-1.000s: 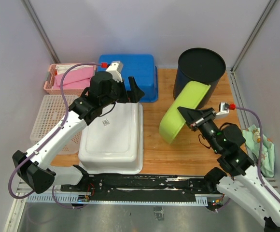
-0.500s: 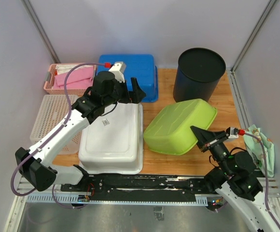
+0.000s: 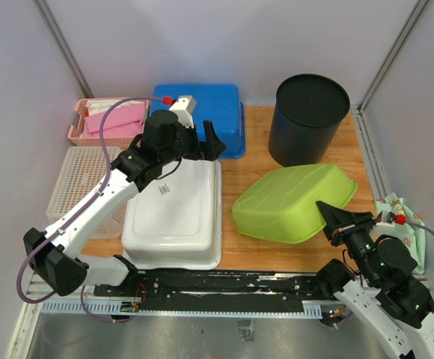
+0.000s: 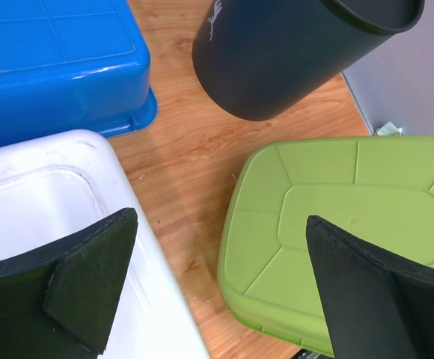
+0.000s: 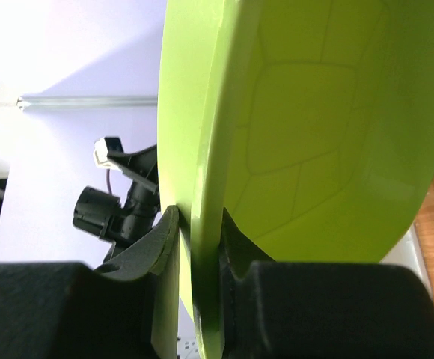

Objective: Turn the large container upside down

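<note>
The lime green tub (image 3: pixel 292 202) is held bottom up above the wooden table, right of centre. My right gripper (image 3: pixel 335 221) is shut on the rim at its near right corner. In the right wrist view the rim (image 5: pixel 202 187) runs between the two fingers (image 5: pixel 157 239) and the gripper (image 5: pixel 200 247) pinches it. My left gripper (image 3: pixel 206 142) is open and empty, hovering over the far right corner of the white tub (image 3: pixel 176 209). In the left wrist view the gripper (image 4: pixel 217 292) shows the green tub's bottom (image 4: pixel 352 217) past its right finger.
The white tub lies bottom up at the left centre. A blue bin (image 3: pixel 209 112) and a black round bin (image 3: pixel 308 116) stand at the back. A pink basket (image 3: pixel 101 120) and a white mesh basket (image 3: pixel 82 187) sit at the left. A cloth (image 3: pixel 408 224) lies off the right edge.
My right arm has drawn back toward the near right. The green tub has swung from being held on edge in front of the black bin to being held bottom up, still in the air. The left arm barely moved.
</note>
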You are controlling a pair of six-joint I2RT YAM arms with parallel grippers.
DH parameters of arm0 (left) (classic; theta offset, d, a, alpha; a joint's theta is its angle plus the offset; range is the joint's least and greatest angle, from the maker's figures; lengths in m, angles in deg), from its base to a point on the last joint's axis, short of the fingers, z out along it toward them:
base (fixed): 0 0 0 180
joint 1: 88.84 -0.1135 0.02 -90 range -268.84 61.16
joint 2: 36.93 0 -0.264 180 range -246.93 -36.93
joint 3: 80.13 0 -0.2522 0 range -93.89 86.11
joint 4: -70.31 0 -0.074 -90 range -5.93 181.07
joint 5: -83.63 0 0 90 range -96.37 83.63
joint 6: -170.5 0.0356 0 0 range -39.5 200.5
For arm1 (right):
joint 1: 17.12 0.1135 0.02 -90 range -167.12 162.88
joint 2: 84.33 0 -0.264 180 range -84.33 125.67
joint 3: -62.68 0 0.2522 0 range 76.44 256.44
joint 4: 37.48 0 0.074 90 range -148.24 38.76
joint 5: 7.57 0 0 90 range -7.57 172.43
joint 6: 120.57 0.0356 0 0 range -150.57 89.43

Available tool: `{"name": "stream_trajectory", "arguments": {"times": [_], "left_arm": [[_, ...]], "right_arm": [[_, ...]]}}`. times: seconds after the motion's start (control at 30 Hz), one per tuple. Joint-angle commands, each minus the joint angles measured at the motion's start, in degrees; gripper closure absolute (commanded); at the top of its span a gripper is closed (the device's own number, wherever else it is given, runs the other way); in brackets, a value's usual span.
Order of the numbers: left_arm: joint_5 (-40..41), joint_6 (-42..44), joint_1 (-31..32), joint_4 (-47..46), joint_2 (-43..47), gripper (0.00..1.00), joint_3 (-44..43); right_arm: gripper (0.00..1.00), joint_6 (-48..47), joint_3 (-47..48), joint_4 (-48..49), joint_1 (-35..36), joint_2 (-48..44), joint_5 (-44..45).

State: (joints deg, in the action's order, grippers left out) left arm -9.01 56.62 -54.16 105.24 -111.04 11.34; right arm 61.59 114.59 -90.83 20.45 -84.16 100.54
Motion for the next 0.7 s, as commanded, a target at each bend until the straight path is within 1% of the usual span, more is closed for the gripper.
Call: {"name": "stream_trajectory", "arguments": {"times": [0.0,0.27,0.4,0.47,0.53,0.6,0.67], "left_arm": [[0.6,1.2,-0.1,-0.3,0.8,0.01,0.5],[0.1,1.6,-0.1,-0.3,1.5,0.01,1.2],[0.3,1.8,-0.1,-0.3,1.6,0.01,1.4],[0.1,1.8,-0.1,-0.3,1.4,0.01,1.4],[-0.5,2.1,-0.1,-0.3,1.3,0.01,1.5],[-1.1,2.6,-0.1,-0.2,1.4,0.01,1.5],[-1.2,3.2,-0.1,0.0,1.4,0.01,1.5]], "right_arm": [[0.80,-10.9,-4.1,-30.2,0.8,0.8,11.5],[0.73,-12.1,-7.0,-29.4,0.8,4.9,9.6],[0.67,-13.0,-8.2,-27.0,0.8,6.4,8.0],[0.63,-13.8,-8.4,-26.1,0.8,7.1,5.5],[0.60,-17.0,-8.4,-24.0,0.8,8.1,4.4],[0.49,-19.9,-6.7,-23.3,0.8,10.0,3.3],[0.43,-21.7,-3.7,-25.7,0.8,12.8,3.1]]}}
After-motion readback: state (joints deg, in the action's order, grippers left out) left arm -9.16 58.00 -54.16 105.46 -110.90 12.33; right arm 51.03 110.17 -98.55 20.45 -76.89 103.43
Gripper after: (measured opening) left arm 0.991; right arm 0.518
